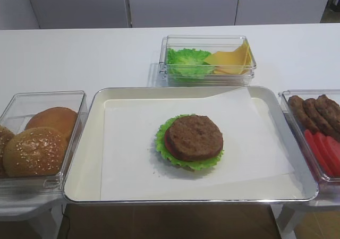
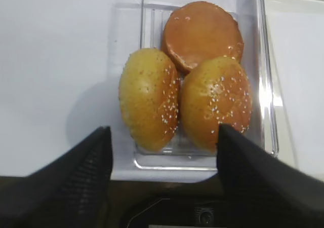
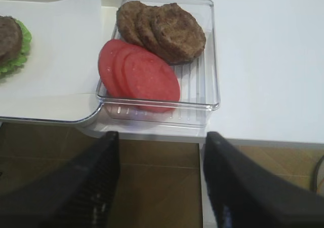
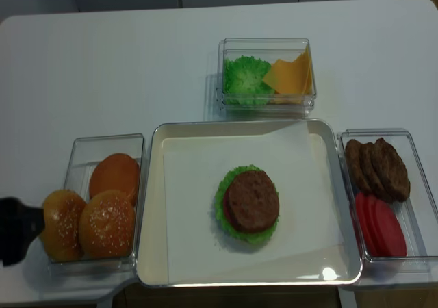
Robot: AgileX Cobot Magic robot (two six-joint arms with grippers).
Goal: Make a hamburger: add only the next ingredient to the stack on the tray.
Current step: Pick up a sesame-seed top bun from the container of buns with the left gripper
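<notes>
The next ingredient (image 2: pixel 216 102), a sesame-seeded bun top, lies in the clear bun container (image 2: pixel 263 86) at the near left corner of the desk, just beside the left edge of the tray (image 1: pixel 85 154). It is the right-hand one of two seeded tops; the other seeded bun (image 2: pixel 149 99) touches its left flank, and a smooth seedless bun (image 2: pixel 202 33) lies just behind both, overlapped by them.

The crowding looks like the main risk. With the buns touching, a finger coming down between them could wedge or drag the neighbour along, and a descent aimed too far back could close on the smooth bun instead, which is the wrong piece. The container's right wall stands close to the chosen bun, so the right-hand finger could catch the rim. A domed top may also slip out of a shallow pinch.

The left gripper (image 2: pixel 164 152) hangs just short of the container's near end, its jaws spread wide and holding nothing; the seeded top lies just beyond them, nearer the right-hand finger. The right gripper (image 3: pixel 159 157) hovers, open and empty, off the desk's near edge by the container of patties and tomato (image 3: pixel 212 61). The stack (image 1: pixel 189 141) waits mid-tray, patty uppermost.
</notes>
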